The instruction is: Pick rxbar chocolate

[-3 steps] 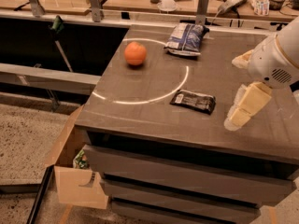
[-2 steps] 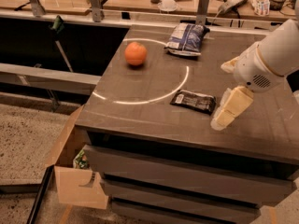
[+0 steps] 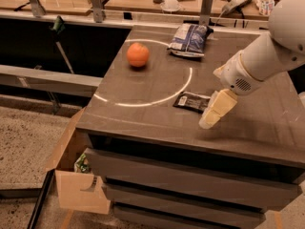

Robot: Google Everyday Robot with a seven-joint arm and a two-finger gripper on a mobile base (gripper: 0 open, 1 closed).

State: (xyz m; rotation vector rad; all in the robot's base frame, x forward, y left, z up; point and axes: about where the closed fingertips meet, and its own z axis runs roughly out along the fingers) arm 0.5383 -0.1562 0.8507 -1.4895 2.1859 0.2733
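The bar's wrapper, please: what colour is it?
Black with a white label, camera view; the gripper is beside the bar.

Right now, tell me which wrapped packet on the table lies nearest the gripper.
The rxbar chocolate: the small flat black bar beside the gripper. The larger blue-and-white bag lies far off at the back.

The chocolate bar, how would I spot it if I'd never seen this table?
Find the dark cabinet top with its white curved line. Just right of that line, beside the pale gripper, lies the rxbar chocolate. It is flat, black and glossy, unlike the round orange and the puffy blue-and-white bag.
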